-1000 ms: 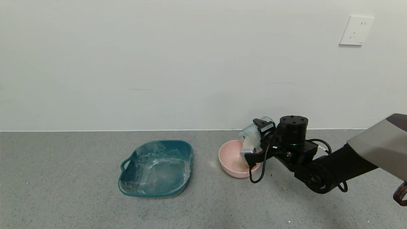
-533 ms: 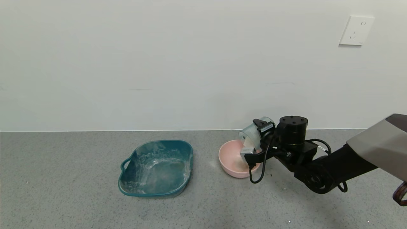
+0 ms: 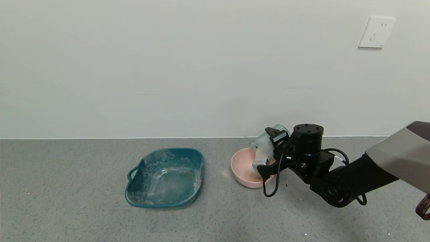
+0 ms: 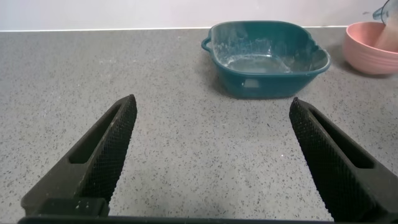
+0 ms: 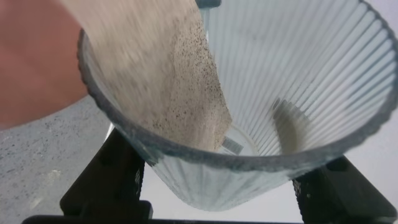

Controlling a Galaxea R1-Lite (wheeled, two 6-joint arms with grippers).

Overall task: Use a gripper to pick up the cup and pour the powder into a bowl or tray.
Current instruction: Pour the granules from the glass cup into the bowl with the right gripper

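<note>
In the head view, at centre right of the frame, the cup (image 3: 265,145) is held by the right gripper (image 3: 272,148), the fingers clamped on its ribbed wall. The cup is tipped steeply, its mouth turned down over the right side of the pink bowl (image 3: 242,167), which rests on the grey worktop (image 3: 84,208). In the right wrist view the powder (image 5: 165,81) is seen sliding along the inner wall of the cup (image 5: 292,93) and over its rim toward the pink of the bowl (image 5: 34,62); some powder appears to lie already in the bowl, though this is poorly seen. A teal tray (image 3: 165,177), dusted white inside, is set well to the left of the bowl. In the left wrist view the left gripper (image 4: 211,162) is seen well above bare worktop, its fingers (image 4: 102,155) spread wide with nothing between them.
</note>
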